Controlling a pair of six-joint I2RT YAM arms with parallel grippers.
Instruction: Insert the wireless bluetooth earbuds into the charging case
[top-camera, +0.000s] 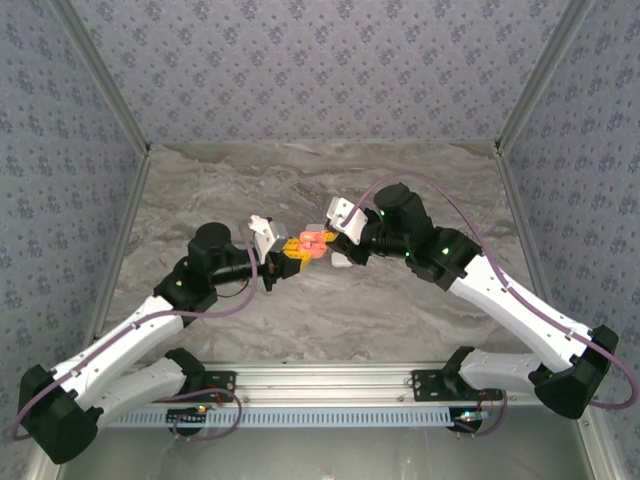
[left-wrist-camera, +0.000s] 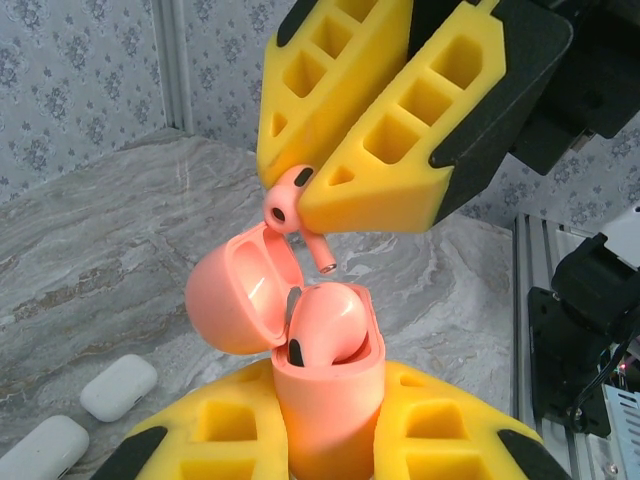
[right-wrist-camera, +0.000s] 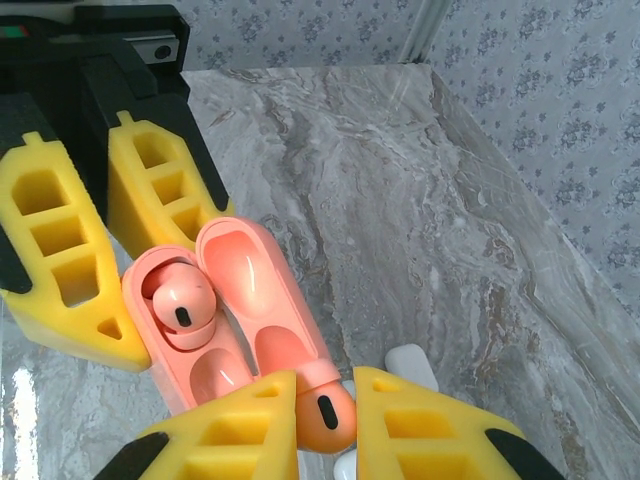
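One earbud (right-wrist-camera: 180, 300) sits in the open case (right-wrist-camera: 245, 290) the left hand (left-wrist-camera: 325, 440) grips; the right hand (right-wrist-camera: 318, 405), pinching the second earbud (left-wrist-camera: 288, 203), must lower it into the empty well (right-wrist-camera: 215, 372).

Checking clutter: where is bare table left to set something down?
Free: the far strip of table by the back wall, and the near stretch before the rail. Crowded: centre, where left pincer and right pincer meet at the coral case, white cases nearby.
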